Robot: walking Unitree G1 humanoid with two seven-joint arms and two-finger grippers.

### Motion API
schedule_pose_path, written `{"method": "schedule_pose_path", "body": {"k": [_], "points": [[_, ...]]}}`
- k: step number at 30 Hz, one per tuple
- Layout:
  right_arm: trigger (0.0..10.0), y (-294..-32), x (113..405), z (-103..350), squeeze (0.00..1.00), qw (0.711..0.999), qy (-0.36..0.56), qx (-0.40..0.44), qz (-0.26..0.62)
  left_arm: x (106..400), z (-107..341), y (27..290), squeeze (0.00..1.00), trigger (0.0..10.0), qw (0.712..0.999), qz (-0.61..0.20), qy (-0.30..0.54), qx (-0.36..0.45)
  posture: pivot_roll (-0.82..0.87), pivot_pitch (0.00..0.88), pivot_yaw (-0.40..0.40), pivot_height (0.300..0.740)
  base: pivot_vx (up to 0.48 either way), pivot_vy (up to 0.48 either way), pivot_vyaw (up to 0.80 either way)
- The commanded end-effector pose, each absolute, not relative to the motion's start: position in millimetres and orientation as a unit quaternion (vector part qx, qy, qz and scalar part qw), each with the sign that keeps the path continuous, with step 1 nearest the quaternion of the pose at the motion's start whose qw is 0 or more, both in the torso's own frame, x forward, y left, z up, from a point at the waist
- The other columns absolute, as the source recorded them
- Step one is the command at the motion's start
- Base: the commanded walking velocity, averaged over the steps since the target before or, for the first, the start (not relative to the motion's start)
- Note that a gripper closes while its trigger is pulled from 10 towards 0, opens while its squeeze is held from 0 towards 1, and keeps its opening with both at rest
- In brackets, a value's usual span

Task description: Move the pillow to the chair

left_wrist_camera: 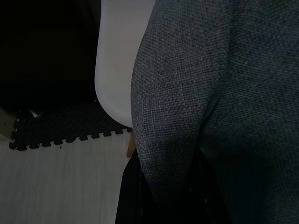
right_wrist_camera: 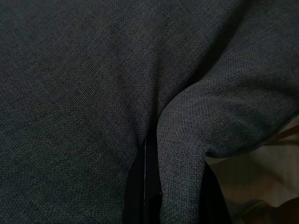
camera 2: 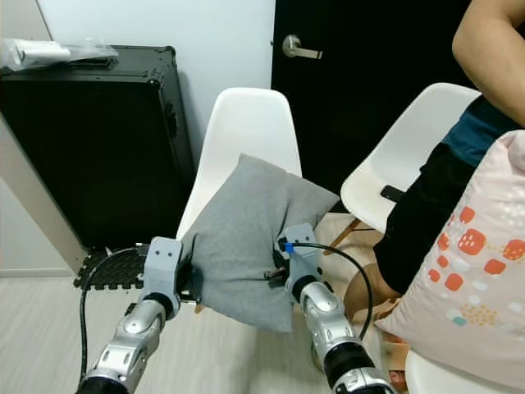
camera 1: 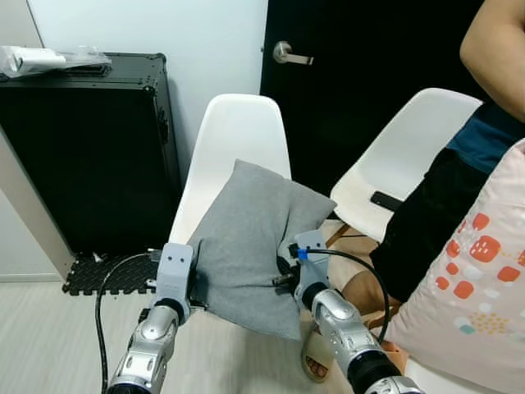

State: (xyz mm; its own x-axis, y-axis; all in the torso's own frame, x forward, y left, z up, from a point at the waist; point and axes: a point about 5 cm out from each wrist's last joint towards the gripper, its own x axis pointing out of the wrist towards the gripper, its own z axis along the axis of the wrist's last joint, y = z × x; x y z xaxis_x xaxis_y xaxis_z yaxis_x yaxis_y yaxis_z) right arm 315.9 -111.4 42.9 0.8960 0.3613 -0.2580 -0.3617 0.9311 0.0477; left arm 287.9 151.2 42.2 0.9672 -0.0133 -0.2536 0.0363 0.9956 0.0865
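A grey pillow [camera 1: 246, 238] hangs between my two grippers in front of a white chair [camera 1: 238, 131], its top corner against the backrest. My left gripper [camera 1: 199, 285] is shut on the pillow's left edge, and in the left wrist view a fold of the fabric [left_wrist_camera: 187, 140] runs between its dark fingers [left_wrist_camera: 133, 196]. My right gripper [camera 1: 285, 275] is shut on the pillow's right side. The right wrist view has a pinched ridge of the cloth [right_wrist_camera: 182, 177] beside one black finger [right_wrist_camera: 148, 186]. The pillow hides most of the chair's seat.
A black hard case [camera 1: 90, 139] stands to the left on a foam mat [camera 1: 107, 275]. To the right is a second white chair [camera 1: 410, 148] with a small black object [camera 1: 385, 199] on it. A person [camera 1: 459, 197] stands there beside a patterned pink pillow [camera 1: 476, 287]. A dark door [camera 1: 361, 66] is behind.
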Motion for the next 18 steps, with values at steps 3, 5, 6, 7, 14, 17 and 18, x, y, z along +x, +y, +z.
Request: {"method": "schedule_pose_path", "body": {"k": [3,5,6,7,14,17,18], "points": [[10.0,-120.3,311.6,36.9,0.00,0.973,0.142,-0.016,0.180,289.9,51.8,166.3,0.00,10.0,0.994,0.032,0.096,0.049,-0.01,0.041,-0.059,0.740,0.000,0.000,0.00],[10.0,-120.0,311.4,36.7,0.00,0.973,0.142,-0.016,0.181,289.2,51.2,166.4,0.00,10.0,0.994,0.033,0.098,0.049,-0.01,0.041,-0.060,0.740,0.000,0.000,0.00],[10.0,-119.9,311.1,36.6,0.00,0.973,0.142,-0.016,0.181,288.6,50.8,166.5,0.00,10.0,0.993,0.033,0.098,0.049,-0.01,0.043,-0.060,0.740,0.000,0.000,0.00],[10.0,-119.7,310.9,36.3,0.00,0.973,0.142,-0.016,0.182,288.1,50.3,166.5,0.00,10.0,0.993,0.033,0.099,0.049,0.00,0.042,-0.060,0.740,0.000,0.000,0.00],[10.0,-118.2,311.1,36.3,0.00,0.973,0.142,-0.016,0.182,288.1,49.7,166.8,0.00,10.0,0.993,0.031,0.101,0.051,0.00,0.039,-0.057,0.740,0.000,0.000,0.00],[10.0,-118.2,310.8,36.0,0.00,0.973,0.142,-0.016,0.182,288.2,49.6,166.4,0.00,10.0,0.993,0.030,0.101,0.051,0.00,0.037,-0.057,0.740,0.000,0.000,0.00],[10.0,-118.2,310.8,36.0,0.00,0.973,0.142,-0.016,0.182,288.2,49.6,166.4,0.00,10.0,0.993,0.030,0.101,0.051,0.00,0.037,-0.057,0.740,0.000,0.000,0.00]]}}
